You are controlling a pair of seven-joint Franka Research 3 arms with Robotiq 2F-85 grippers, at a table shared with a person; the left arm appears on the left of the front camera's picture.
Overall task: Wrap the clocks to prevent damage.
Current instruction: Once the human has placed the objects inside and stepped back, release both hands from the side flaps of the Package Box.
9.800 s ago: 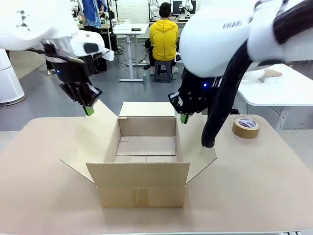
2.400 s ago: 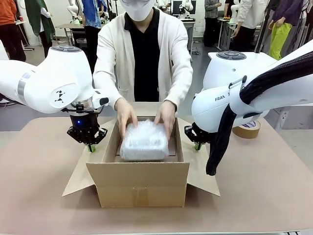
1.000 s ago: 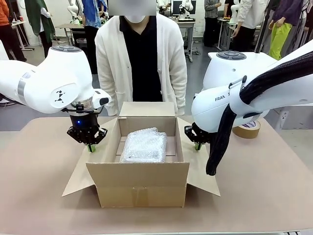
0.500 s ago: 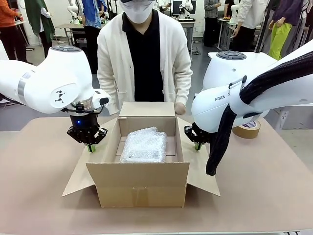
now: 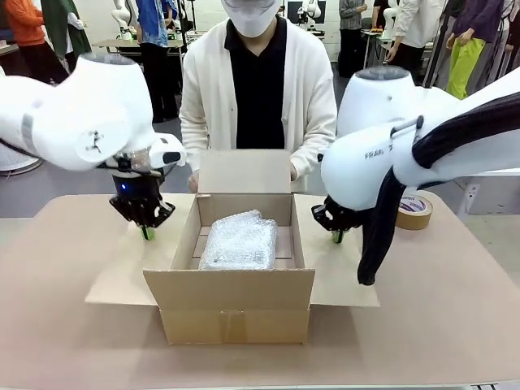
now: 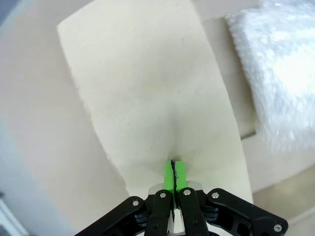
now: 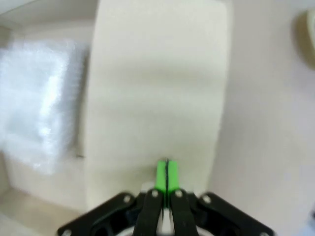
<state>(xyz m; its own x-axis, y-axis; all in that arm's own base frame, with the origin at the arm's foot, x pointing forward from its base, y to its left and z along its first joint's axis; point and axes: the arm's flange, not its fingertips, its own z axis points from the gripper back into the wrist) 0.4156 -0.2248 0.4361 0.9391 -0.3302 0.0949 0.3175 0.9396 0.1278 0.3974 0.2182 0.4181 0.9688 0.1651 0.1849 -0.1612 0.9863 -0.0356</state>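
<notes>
Pressing tip-down on the left side flap [image 5: 134, 272] with the left pincer [image 5: 147, 234], pads squeezed together on nothing. Doing likewise on the right side flap [image 5: 337, 272] with the right pincer [image 5: 336, 237], also closed and empty. Apparently keeping both flaps out above the worktop [image 5: 65, 333] to hold the cardboard box [image 5: 231, 313] open and steady. Inside, resting on the box floor, apart from both pincers: the clocks [image 5: 240, 241], a whitish bubble-wrap bundle, seemingly padded already. Beyond, gripping the upright back flap [image 5: 244, 171] at its edges with the person's hands [image 5: 192, 180], perhaps to fold it over. Off right, well apart from the box: a tape roll [image 5: 413, 210], likely waiting for sealing.
</notes>
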